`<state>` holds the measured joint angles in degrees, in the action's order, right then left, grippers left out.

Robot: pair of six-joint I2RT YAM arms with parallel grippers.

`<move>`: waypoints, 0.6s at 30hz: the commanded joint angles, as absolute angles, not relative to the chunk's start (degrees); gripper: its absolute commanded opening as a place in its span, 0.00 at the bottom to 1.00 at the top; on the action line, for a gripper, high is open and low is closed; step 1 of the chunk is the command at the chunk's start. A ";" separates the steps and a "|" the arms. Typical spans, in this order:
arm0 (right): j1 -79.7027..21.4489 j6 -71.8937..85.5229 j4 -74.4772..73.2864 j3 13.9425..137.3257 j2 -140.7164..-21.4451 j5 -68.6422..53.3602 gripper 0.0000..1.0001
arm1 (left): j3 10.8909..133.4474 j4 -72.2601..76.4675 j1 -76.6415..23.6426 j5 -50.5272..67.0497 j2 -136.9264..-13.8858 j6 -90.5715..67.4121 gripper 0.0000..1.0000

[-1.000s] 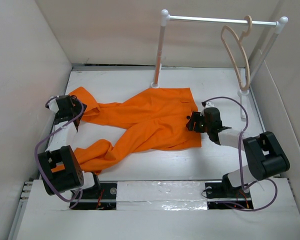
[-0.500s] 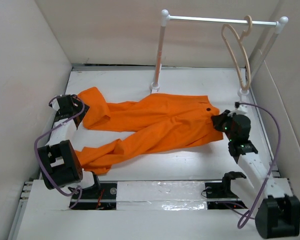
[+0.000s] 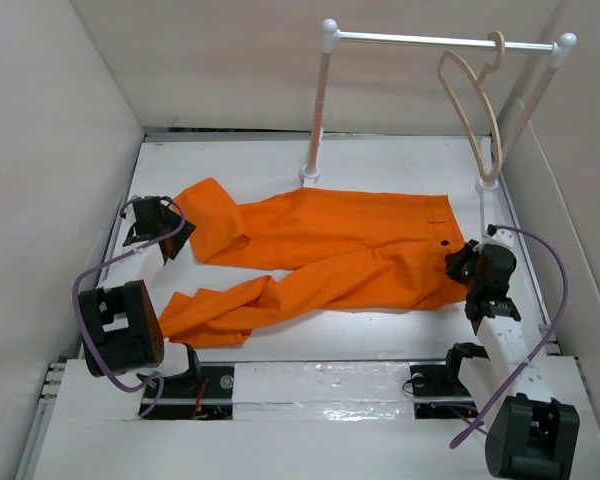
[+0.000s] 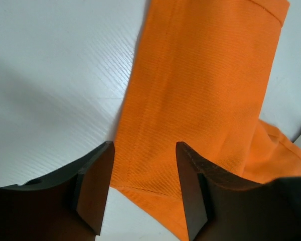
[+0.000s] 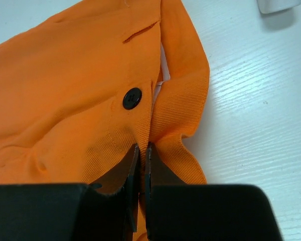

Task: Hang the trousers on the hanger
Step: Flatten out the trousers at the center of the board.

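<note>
The orange trousers lie flat across the table, waist to the right, legs to the left. My right gripper is shut on the waistband next to a black button, the cloth pinched between its fingers. My left gripper is open, low over the cuff of the far leg, its fingers on either side of the hem and not closed on it. The pale wooden hanger hangs by its hook from the right end of the white rail.
The rail's two posts stand on the table behind the trousers, one at centre back and one at the right wall. White walls close in the left, back and right sides. The near leg is bunched at front left.
My right gripper has dragged the waistband to the right and nearer, stretching the trousers out. My left gripper has shifted right along with the far leg's cuff.
</note>
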<state>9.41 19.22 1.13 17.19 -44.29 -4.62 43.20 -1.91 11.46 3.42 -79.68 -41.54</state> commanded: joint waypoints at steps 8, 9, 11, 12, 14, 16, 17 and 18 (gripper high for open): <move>9.58 18.19 5.10 17.05 -43.42 -8.61 0.00 | 39.38 -1.14 6.94 -3.42 -80.60 -45.26 0.39; 9.58 18.28 5.36 17.05 -43.42 -8.70 0.00 | 39.03 -1.32 5.90 -5.69 -80.51 -45.44 0.40; 9.58 18.46 5.71 16.88 -43.59 -9.14 0.00 | 38.50 -2.72 4.75 -7.90 -80.42 -46.75 0.41; 9.58 18.46 5.97 16.96 -43.68 -9.23 0.00 | 38.32 -3.25 3.88 -10.26 -80.42 -47.37 0.41; 9.58 18.46 6.32 16.70 -44.30 -9.66 0.00 | 36.75 -2.73 3.87 -11.25 -80.33 -48.07 0.42; 9.58 18.54 7.29 16.35 -45.26 -10.02 0.00 | 35.78 -1.94 3.87 -10.99 -80.42 -48.43 0.42; 9.58 18.54 7.56 16.17 -45.52 -10.11 0.00 | 34.81 -0.80 3.87 -10.73 -80.51 -48.51 0.42; 9.58 18.54 7.99 16.00 -45.70 -10.11 0.00 | 34.46 -0.44 3.87 -9.85 -81.20 -48.60 0.41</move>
<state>9.41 18.79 3.57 16.73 -45.28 -7.60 36.25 -1.39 3.84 -8.05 -80.77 -47.35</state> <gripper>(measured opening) 0.077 0.414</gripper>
